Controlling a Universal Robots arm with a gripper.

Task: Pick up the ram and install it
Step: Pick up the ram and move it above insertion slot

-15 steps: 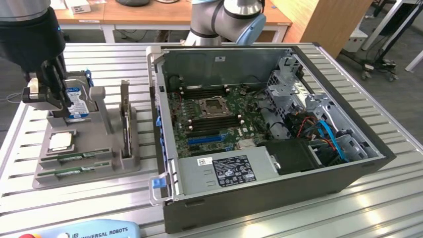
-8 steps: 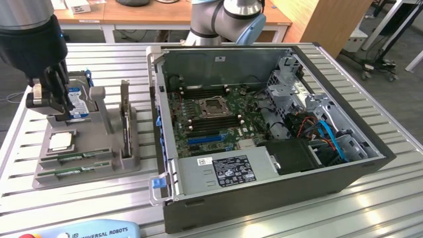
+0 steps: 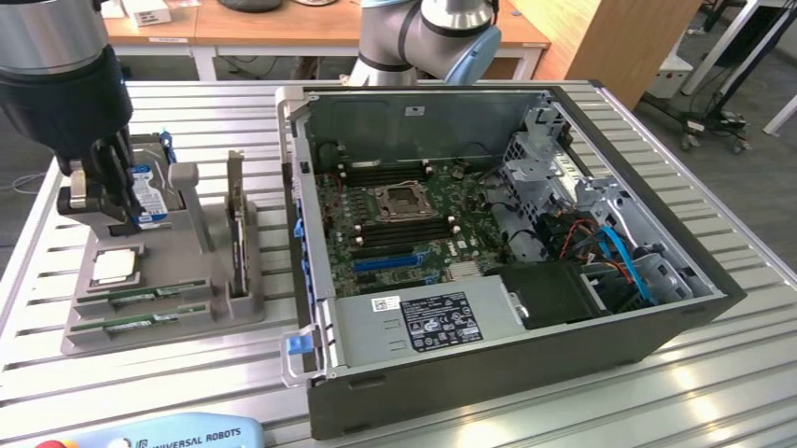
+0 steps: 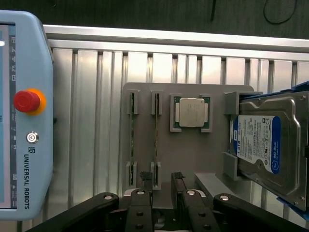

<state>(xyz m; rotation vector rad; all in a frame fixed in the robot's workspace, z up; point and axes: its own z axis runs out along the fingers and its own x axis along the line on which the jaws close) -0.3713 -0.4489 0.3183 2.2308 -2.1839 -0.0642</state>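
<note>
Teach pendant reads UNIVERSAL ROBOTS and has a red stop button. Grey holder on table slots the ram edge-up, likely for an easy pinch. Gripper hovers above it, fingers apart, empty. Next: processor, blue-labelled hard drive. Open PC case on the exterior view's right.

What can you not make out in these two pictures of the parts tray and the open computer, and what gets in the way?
- Ram sticks: wrist view, seen edge-on, so chips and label are hidden.
- Hard drive: wrist view, one end cut off by the picture edge.
- Teach pendant: wrist view, screen cut off by the edge.
- Motherboard memory slots: exterior view, too small to tell whether filled.
</note>
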